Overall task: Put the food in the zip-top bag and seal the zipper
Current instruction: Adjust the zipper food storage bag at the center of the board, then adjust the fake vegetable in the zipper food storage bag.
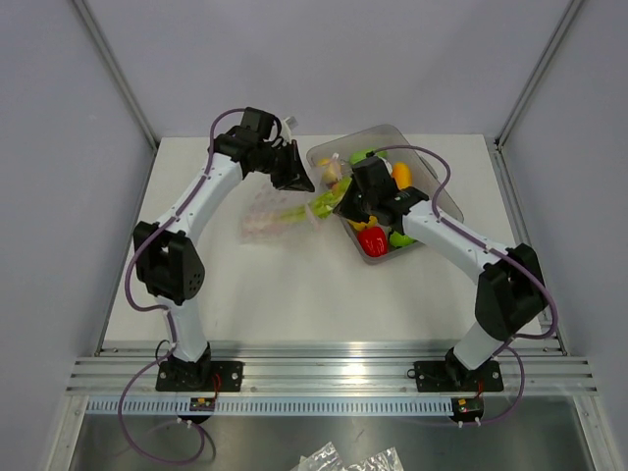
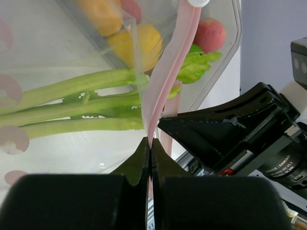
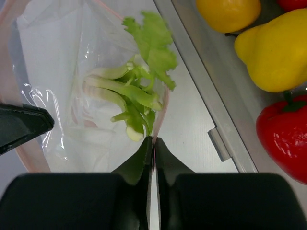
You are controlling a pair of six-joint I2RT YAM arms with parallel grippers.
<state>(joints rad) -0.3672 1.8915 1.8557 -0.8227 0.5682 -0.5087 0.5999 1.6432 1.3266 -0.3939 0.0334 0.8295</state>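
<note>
We find the zip-top bag [image 1: 267,214] lying on the white table [image 1: 294,294] just left of the grey translucent tray [image 3: 201,81], its mouth turned toward the tray and lifted between the two arms. The left gripper [image 2: 149,143] has its jaws pressed together on the pink zipper [image 2: 168,81], which runs straight into the pinch. The right gripper [image 3: 153,141] shows its jaws drawn narrow, with the bag's pink rim meeting the fingertips; we take it as pinching that rim on the opposite side. One piece of food, a green celery bunch [image 3: 129,91], lies inside the bag, leaves toward the mouth. A yellow pepper [image 3: 278,52], a red pepper [image 3: 285,139] and a round yellow-orange fruit [image 3: 228,12] lie in the tray.
</note>
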